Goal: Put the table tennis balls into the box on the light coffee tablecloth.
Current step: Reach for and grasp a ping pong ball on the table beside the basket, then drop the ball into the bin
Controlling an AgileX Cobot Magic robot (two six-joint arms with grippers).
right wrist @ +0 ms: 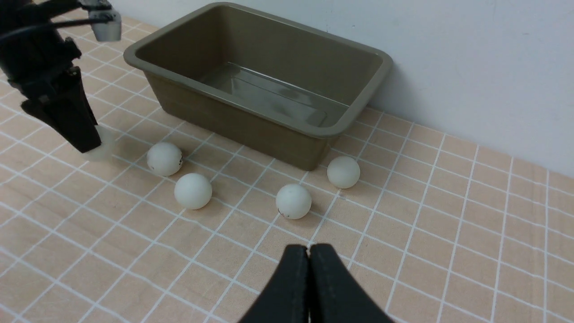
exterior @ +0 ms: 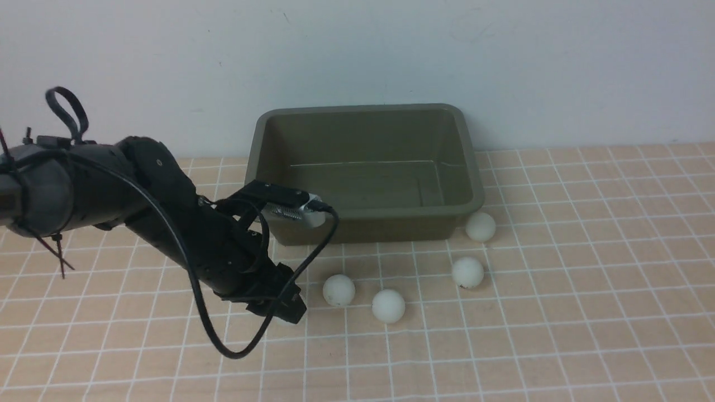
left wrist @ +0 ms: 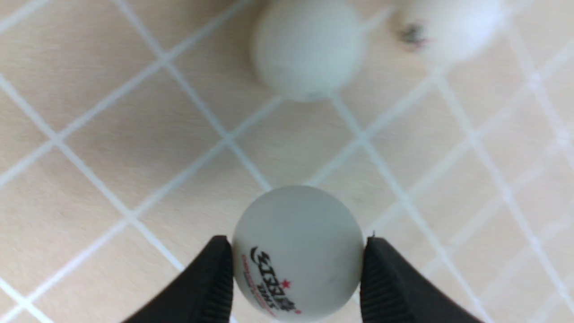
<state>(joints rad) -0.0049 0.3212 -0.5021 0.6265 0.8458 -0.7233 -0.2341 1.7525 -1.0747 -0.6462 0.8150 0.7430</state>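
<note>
Left end effector (left wrist: 297,255) pinches a printed ball (left wrist: 298,260); insufficient grip on its smooth curve could cause slippage before box (exterior: 363,223).

We see a pale wall (exterior: 558,72) spanning the full width of the front view, its color a cool white with a bluish-grey cast. A short, dark scratch (exterior: 286,17) slants across its upper part, left of the middle (thin enough that we nearly pass over it), and a few tiny specks dot the surface near there. Farther right, we make out a faint smudge (exterior: 477,34), its outline too weak for us to trace. In the right wrist view we find the same wall again, smooth and softly lit, its lower edge running at a slant.
</note>
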